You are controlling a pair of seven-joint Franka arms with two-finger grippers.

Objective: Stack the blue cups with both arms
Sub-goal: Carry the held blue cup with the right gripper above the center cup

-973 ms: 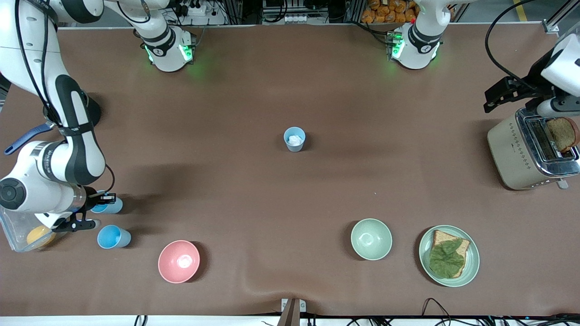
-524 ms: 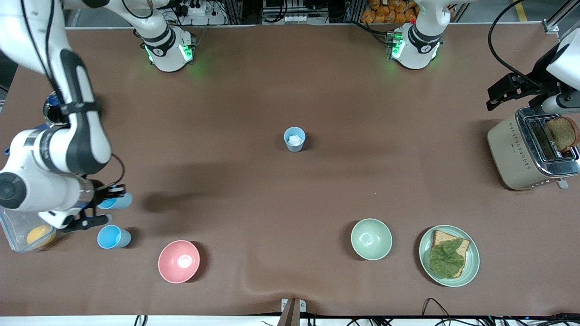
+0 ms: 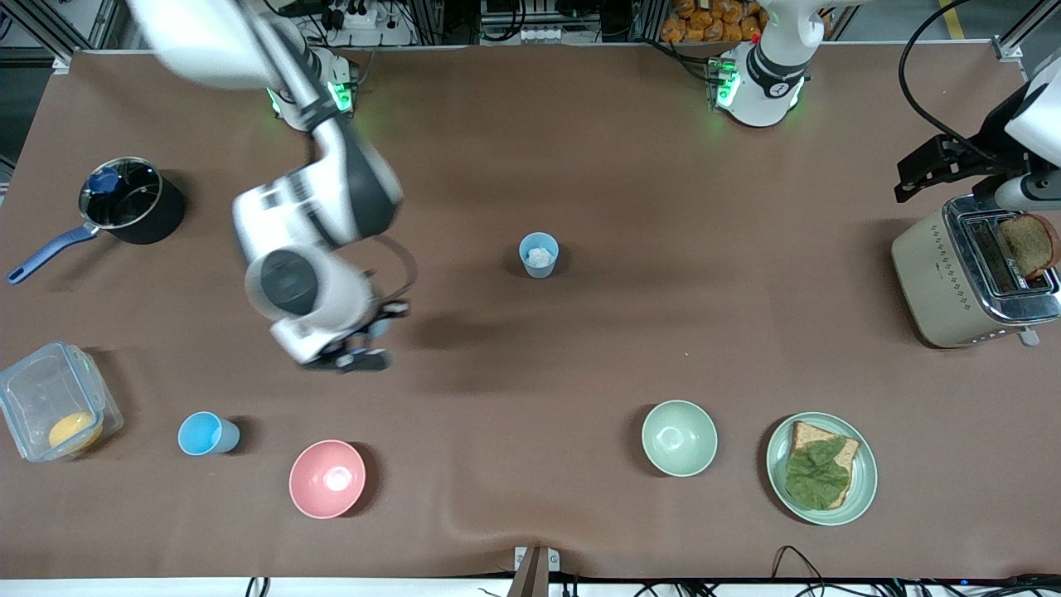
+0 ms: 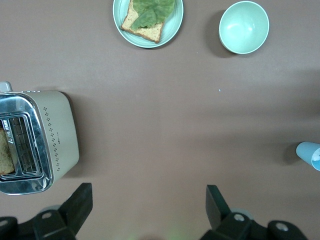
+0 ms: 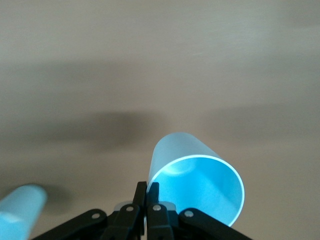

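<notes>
Desk [image 3: 580, 166], broad and covered in brown cloth, carried everything. The white jointed right arm [image 3: 319, 207] reached out from its green-lit base over open cloth between the dark saucepan [image 3: 128, 203] and the middle of the desk. Its right hand [image 3: 365, 340] was clenched on the rim of a bright sky-blue plastic cup [image 5: 197, 175], carried up in the air with its mouth facing up. The white left arm [image 3: 1028, 124] waited above the cream and chrome toaster [image 3: 970, 278] at its own end of the desk; the left hand [image 4: 150, 210] hung released, fingers [image 4: 80, 202] spread wide and holding nothing. A brown slice of bread [image 3: 1028, 245] stood in one toaster slot. No writing on the toaster could be read.

A clear plastic box [image 3: 50, 410] holding something orange sat at the right arm's end. Near the front camera lay a pale green plate [image 3: 862, 477] with bread and a leaf, a pale green bowl [image 3: 680, 438] and a pink bowl [image 3: 327, 478]. A second sky-blue cup [image 3: 207, 434] stood upright between the box and the pink bowl. A paler greyish-blue cup [image 3: 539, 254] stood mid-desk with something white inside.
</notes>
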